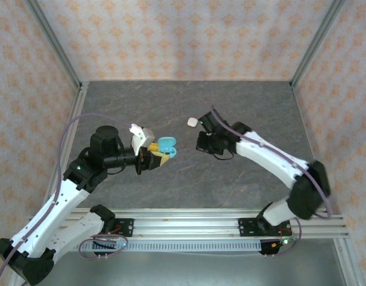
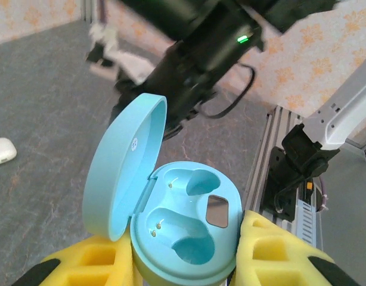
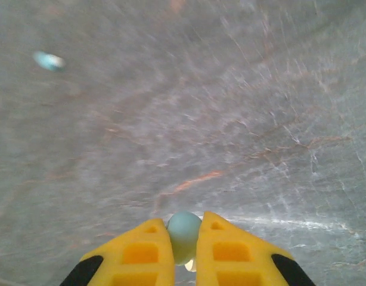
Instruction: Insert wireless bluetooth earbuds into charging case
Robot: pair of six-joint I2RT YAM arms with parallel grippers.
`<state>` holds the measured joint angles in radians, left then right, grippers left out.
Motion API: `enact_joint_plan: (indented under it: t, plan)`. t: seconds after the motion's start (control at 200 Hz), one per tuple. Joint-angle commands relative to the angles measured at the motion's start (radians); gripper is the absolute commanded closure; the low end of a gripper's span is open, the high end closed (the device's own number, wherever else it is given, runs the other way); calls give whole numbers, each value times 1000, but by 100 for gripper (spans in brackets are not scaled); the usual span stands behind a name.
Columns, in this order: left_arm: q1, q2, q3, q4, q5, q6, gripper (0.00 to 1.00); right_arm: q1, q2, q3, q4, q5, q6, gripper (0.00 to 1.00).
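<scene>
Grey stone tabletop [image 1: 171, 107], papered walls [image 1: 183, 36], left hand [image 1: 159, 154] clasping case [image 2: 189, 232], right hand [image 3: 184, 221] pinching earbud [image 3: 183, 238]

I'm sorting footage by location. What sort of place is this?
Probably a lab test cell, not a home: left arm and right arm bolted to an aluminium rail, a grey stone-look tabletop, and patterned backdrop panels between metal frame posts.
</scene>
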<state>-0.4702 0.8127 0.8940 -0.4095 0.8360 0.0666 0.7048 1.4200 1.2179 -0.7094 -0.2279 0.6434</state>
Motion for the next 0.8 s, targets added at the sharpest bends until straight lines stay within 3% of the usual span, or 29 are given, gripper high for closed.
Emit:
enact_joint_plan:
  t: [0.0, 0.165, 0.365, 0.615, 0.796]
  plan:
    - [4, -18, 0, 92, 35, 40, 81, 28, -143, -34, 70, 11, 10, 93]
    - [1, -12, -11, 173, 35, 46, 81, 159, -266, 0, 126, 12, -47, 94]
    - [-4, 25, 15, 191, 43, 83, 82, 302, -290, 55, 176, 36, -74, 95]
    - [-11, 9, -8, 206, 16, 116, 87, 328, -356, 67, 219, 83, -98, 96]
    - [-15, 5, -22, 233, 15, 101, 87, 352, -323, 97, 279, -46, -135, 96]
